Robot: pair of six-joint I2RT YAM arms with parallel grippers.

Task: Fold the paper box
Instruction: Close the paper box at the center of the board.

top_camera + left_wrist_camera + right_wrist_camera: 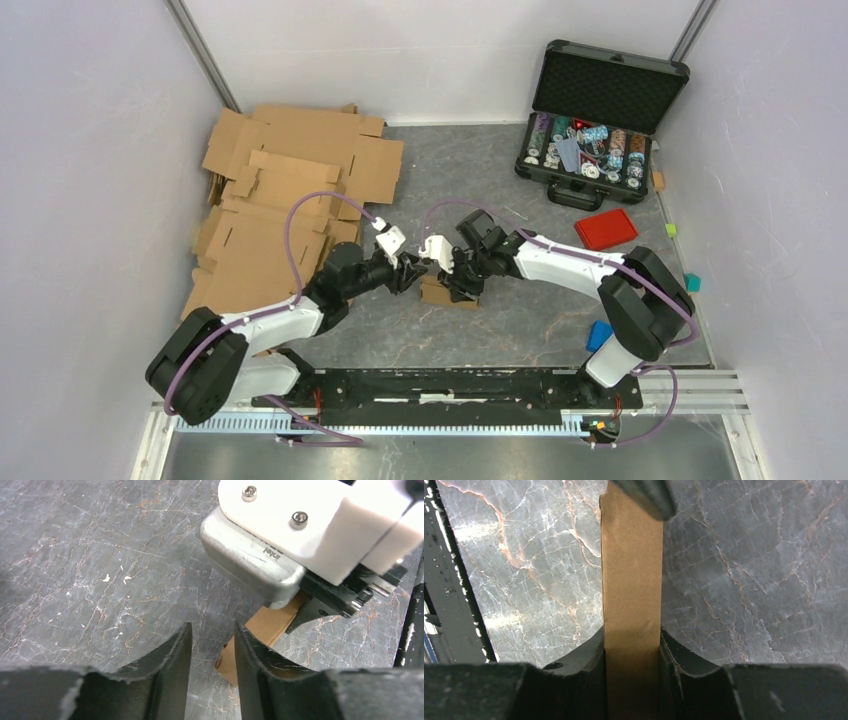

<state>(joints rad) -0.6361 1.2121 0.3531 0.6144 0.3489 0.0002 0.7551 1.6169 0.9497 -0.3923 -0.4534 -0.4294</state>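
**Brown box pinched in the right hand, left hand slack beside it**

Near the middle of the grey marbled desk (470, 160), the two arms meet tip to tip at the paper box (445, 293). It is a small brown cardboard piece, far smaller than anything else made of cardboard here. Whether it rests on the desk or hangs just above it cannot be told.

The right hand (452, 276) is clenched on the paper box. In the right wrist view, a flat strip of cardboard (631, 570) runs straight out between the two dark fingers (589, 655), which press on its two sides. At the far end of that strip, another dark fingertip (646, 495) overlaps the cardboard's corner. It is unclear whether that fingertip touches the box.

The left hand (410, 274) is released. In its own wrist view, its fingers (175, 660) stand apart with bare desk and a corner of the box showing between them. The box shows just past one fingertip, partly hidden under the right arm's silver wrist camera (245, 555) and its white bracket (310, 510).

A pile of larger cardboard sheets (280, 190) covers the far left of the desk. An open black case (600, 120) holding rows of chips stands at the far right. A red lid (605, 229) lies flat just in front of the case. A blue block (598, 335) sits beside the right arm, and a teal block (692, 283) lies at the right edge.
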